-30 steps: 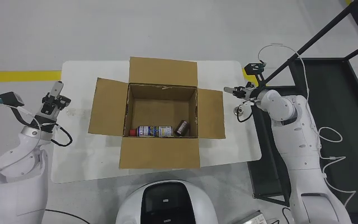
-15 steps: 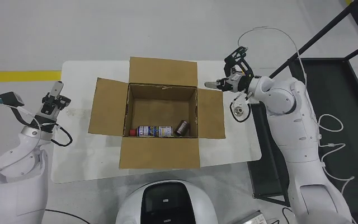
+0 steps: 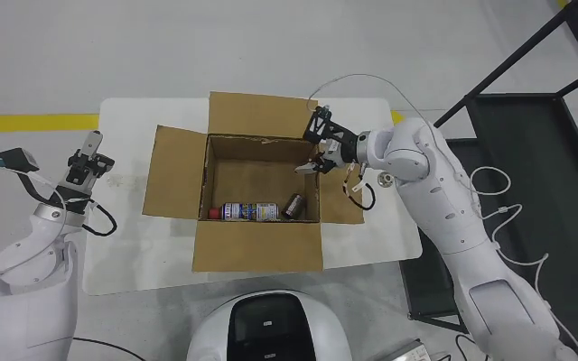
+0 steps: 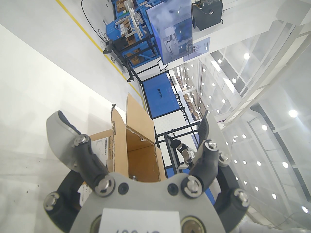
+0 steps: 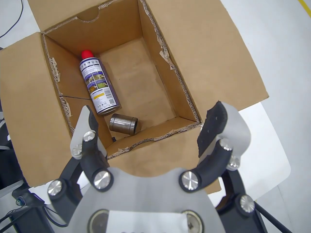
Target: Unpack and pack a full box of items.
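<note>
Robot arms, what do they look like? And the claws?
The right arm and left arm are smooth, rounded white shells with thin cables looping beside them. The right gripper and left gripper have two curved grey metal fingers with black pads, black links and silver screws.

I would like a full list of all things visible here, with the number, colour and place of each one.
table: 1, white, under the box
cardboard box: 1, brown, open with flaps spread, middle of the table
spray can: 1, white and blue with a red cap, lying in the box along its near wall
metal cylinder: 1, grey, lying in the box at the can's bottom end
rack: 1, black, right of the table
floor line: 1, yellow, left of the table
left pincer: 1, grey and black, open, at the table's left edge
right pincer: 1, grey and black, open, above the box's right rim
</note>
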Available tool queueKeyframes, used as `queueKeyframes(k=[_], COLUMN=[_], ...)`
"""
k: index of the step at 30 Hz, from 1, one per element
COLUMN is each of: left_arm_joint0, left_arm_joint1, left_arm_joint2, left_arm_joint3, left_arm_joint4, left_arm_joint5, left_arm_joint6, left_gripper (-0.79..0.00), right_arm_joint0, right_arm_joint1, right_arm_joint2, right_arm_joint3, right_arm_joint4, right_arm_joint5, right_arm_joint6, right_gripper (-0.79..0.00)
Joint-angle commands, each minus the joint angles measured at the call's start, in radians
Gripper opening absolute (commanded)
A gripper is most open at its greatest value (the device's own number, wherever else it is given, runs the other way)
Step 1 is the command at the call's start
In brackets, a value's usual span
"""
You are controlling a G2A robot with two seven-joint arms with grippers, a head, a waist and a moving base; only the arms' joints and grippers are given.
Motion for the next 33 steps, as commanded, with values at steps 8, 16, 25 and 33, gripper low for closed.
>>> queueKeyframes(k=[8, 16, 25, 33], left_arm_joint0=[0.0, 0.0, 0.0, 0.0], left_arm_joint1=[0.0, 0.0, 0.0, 0.0], left_arm_joint2=[0.0, 0.0, 0.0, 0.0], left_arm_joint3=[0.0, 0.0, 0.0, 0.0], left_arm_joint4=[0.0, 0.0, 0.0, 0.0], left_arm_joint5=[0.0, 0.0, 0.0, 0.0], left_arm_joint6=[0.0, 0.0, 0.0, 0.0], left_gripper=[0.0, 0.0, 0.0, 0.0], right_arm_joint0=[-0.015, 0.117, 0.31, 0.345], right_arm_joint1=[0.003, -0.018, -0.064, -0.073], right_arm_joint2=[-0.011, -0.226, -0.512, -0.568], right_arm_joint3=[-0.018, 0.05, 0.256, 0.282], right_arm_joint4=[-0.031, -0.126, -0.285, -0.305], right_arm_joint5=[-0.015, -0.218, -0.289, -0.289], right_arm_joint6=[-0.022, -0.025, -0.102, -0.14], right_gripper=[0.0, 0.0, 0.0, 0.0])
